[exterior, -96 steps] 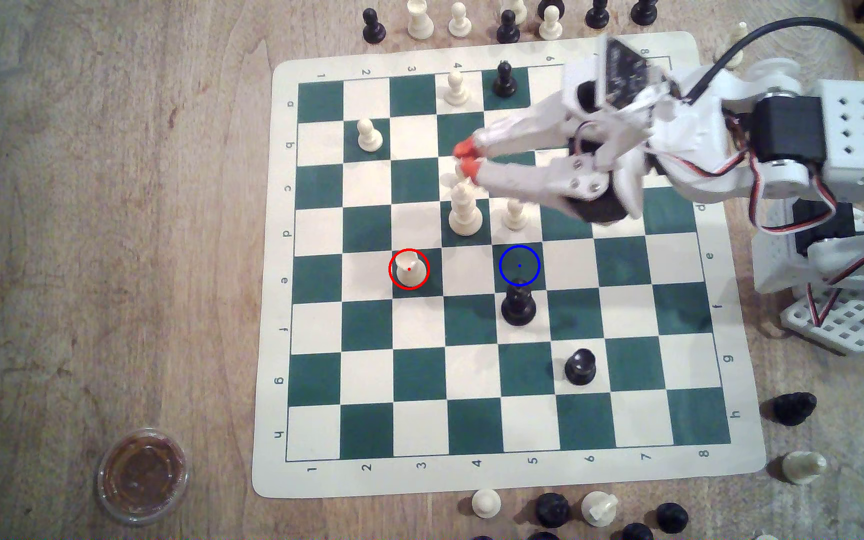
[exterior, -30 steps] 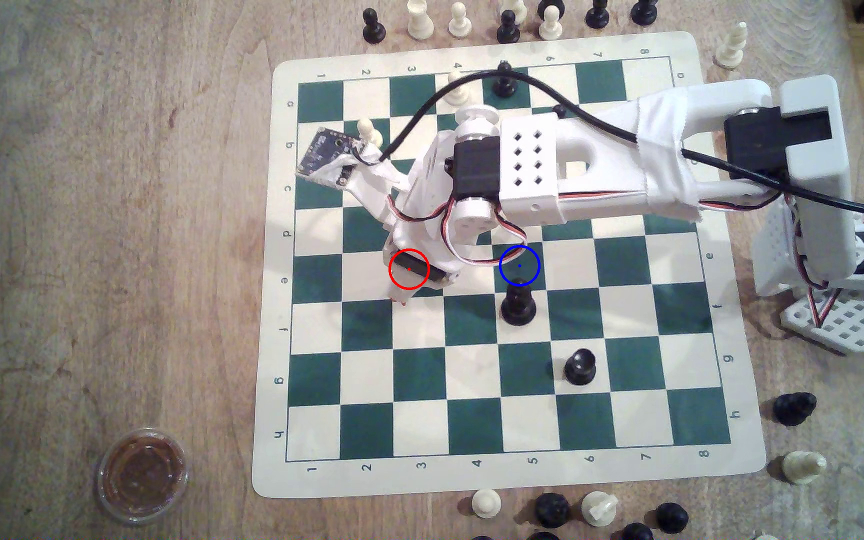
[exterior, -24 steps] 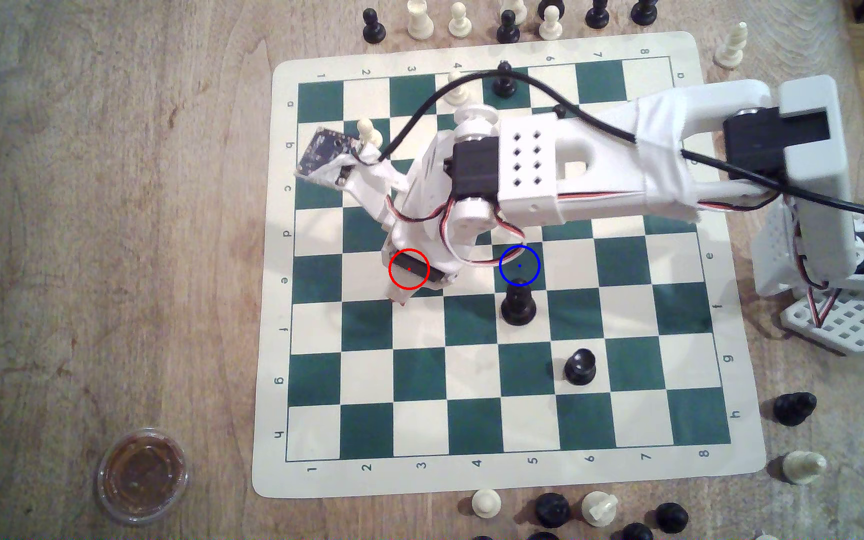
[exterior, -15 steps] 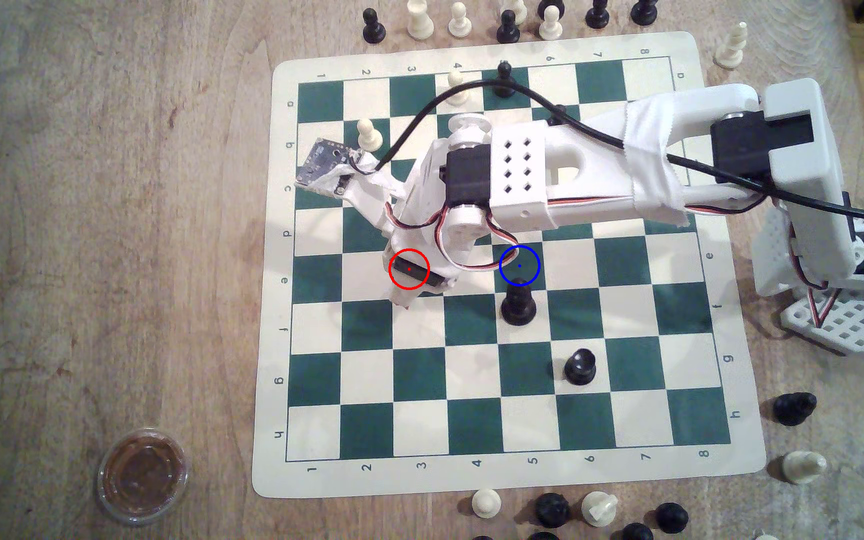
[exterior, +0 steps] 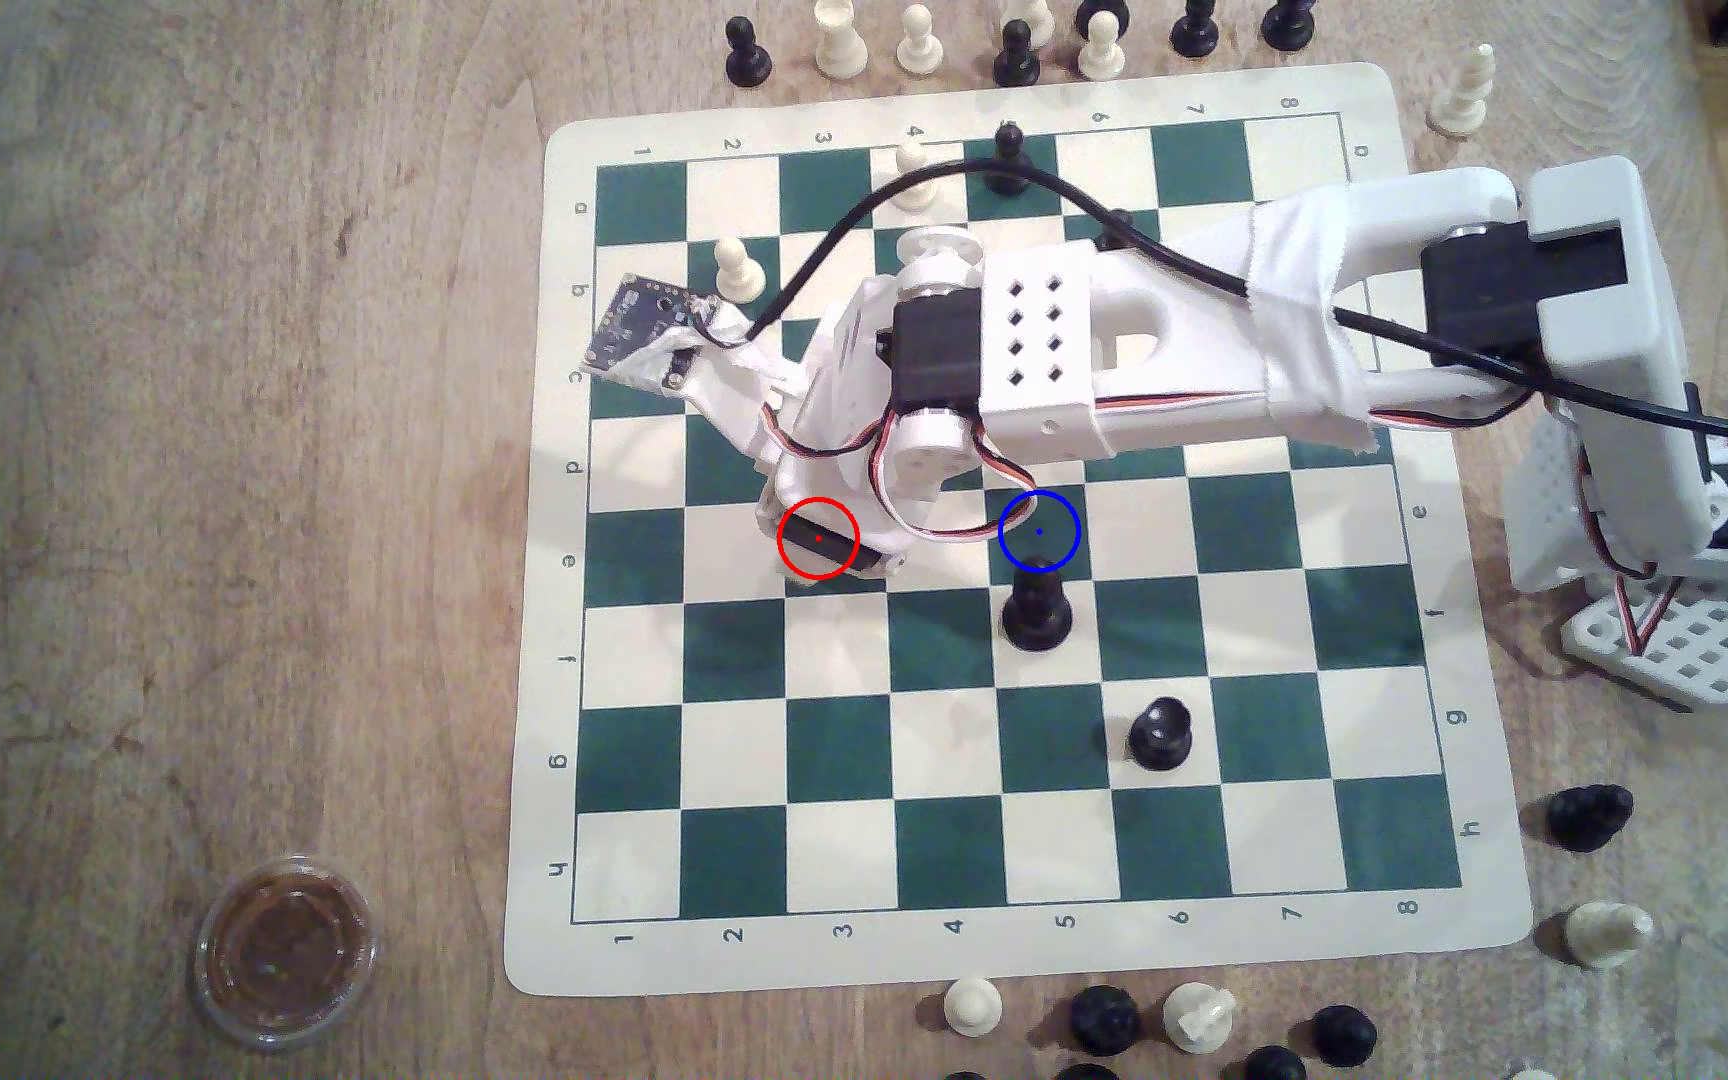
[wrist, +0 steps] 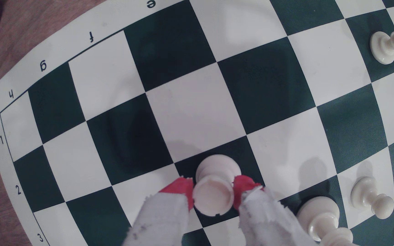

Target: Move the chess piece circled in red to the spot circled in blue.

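In the wrist view the gripper [wrist: 213, 189] stands over a dark green square with its two red-tipped fingers [wrist: 179, 188] set on either side of the chess piece circled in red [wrist: 215, 184], a stout cream piece with a flat rimmed top. The red tips lie right against the rim of that top, one on each side, so the jaws are narrowed to the width of the piece and appear to clasp it; whether the base is touching the square or just off it cannot be told. In the exterior view the arm [exterior: 1182, 343] reaches across the chessboard [exterior: 943, 961] from the exterior view's right, and its wrist covers the red ring on the square in row e, column 3, hiding the piece there. The spot circled in blue [exterior: 1047, 540] is a green square in the same row, two columns toward the board's edge on the exterior view's right; it is bare apart from a loop of servo wire passing over its corner. A black piece [exterior: 1036, 613] stands on the square just beside it in row f. The wrist view shows a tall cream piece [wrist: 319, 217] and a cream pawn [wrist: 371, 198] close by the gripper.
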